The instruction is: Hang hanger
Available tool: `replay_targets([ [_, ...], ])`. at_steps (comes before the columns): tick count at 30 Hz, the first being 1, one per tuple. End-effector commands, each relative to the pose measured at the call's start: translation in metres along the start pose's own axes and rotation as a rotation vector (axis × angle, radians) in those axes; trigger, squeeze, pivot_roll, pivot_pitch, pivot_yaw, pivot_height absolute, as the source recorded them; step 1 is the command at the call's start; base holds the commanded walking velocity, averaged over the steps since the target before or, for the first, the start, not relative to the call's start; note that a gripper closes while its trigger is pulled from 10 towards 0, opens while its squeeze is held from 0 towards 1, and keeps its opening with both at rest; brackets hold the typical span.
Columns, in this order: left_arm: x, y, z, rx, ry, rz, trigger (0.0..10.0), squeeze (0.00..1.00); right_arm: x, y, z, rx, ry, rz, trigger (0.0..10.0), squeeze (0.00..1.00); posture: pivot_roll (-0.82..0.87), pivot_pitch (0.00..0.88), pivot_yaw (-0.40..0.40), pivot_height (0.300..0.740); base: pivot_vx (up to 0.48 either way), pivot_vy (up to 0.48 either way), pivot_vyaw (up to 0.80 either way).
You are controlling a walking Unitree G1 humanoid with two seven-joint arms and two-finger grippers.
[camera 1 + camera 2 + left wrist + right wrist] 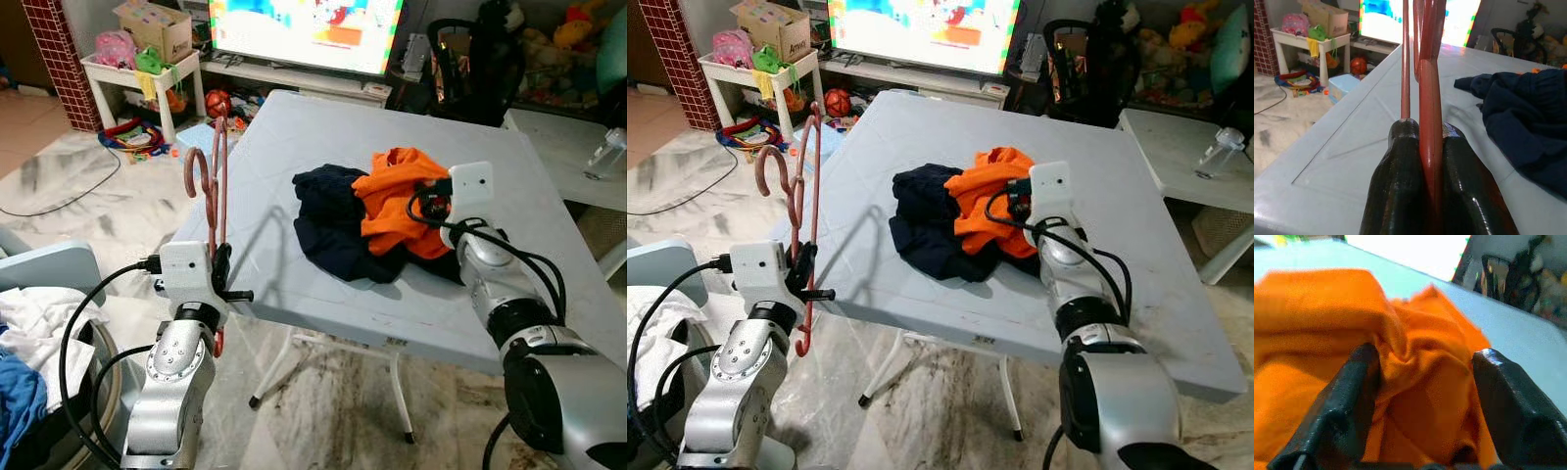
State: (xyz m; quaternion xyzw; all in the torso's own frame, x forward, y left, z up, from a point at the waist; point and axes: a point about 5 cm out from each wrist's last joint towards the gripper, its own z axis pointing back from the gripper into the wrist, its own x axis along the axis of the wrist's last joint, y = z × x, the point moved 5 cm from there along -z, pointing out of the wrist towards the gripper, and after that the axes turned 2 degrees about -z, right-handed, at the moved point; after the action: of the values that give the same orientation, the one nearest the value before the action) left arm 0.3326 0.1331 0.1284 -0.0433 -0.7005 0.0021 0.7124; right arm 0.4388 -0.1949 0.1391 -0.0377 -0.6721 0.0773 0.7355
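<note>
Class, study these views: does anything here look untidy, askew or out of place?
Yes. An orange garment and a dark navy one lie crumpled in a heap on the table rather than hung. The left end effector grips a red hanger at the table edge; the open right end effector straddles the orange cloth.

Table (294, 127) far half bare and passable; orange garment (397, 201) on navy garment (333, 230) blocks centre.

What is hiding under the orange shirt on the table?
A dark navy garment lies under the orange shirt, sticking out toward the robot's left. The right gripper is open around an orange fold. Anything beneath the pile is covered.
</note>
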Motion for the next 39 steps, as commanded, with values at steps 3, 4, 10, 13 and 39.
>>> replay_targets([
  [3, -0.002, -0.004, -0.005, -0.031, 0.008, 0.002, 10.0, 0.00, -0.002, -0.027, 0.005, -0.066, 0.001, -0.039, 10.0, 1.00, 0.14, 0.000, -0.073, 0.740, 0.000, 0.000, 0.00],
  [4, -0.002, -0.004, -0.004, -0.034, 0.007, 0.004, 10.0, 0.00, 0.005, -0.032, 0.007, -0.079, -0.051, -0.068, 10.0, 1.00, 0.14, 0.000, -0.073, 0.740, 0.000, 0.000, 0.00],
  [10, -0.004, 0.002, 0.001, -0.028, 0.008, -0.013, 10.0, 0.00, 0.018, -0.034, 0.023, -0.037, -0.195, -0.054, 10.0, 1.00, 0.14, 0.000, -0.068, 0.740, 0.000, 0.000, 0.00],
  [13, -0.008, 0.011, 0.002, -0.019, 0.026, -0.013, 10.0, 0.00, 0.021, -0.032, 0.036, -0.020, -0.253, -0.107, 10.0, 1.00, 0.12, 0.000, -0.058, 0.740, 0.000, 0.000, 0.00],
  [39, 0.001, 0.005, 0.003, -0.110, 0.029, -0.031, 10.0, 0.00, 0.027, 0.007, 0.082, 0.023, -0.229, -0.212, 10.0, 0.00, 0.08, 0.000, -0.046, 0.740, 0.000, 0.000, 0.00],
])
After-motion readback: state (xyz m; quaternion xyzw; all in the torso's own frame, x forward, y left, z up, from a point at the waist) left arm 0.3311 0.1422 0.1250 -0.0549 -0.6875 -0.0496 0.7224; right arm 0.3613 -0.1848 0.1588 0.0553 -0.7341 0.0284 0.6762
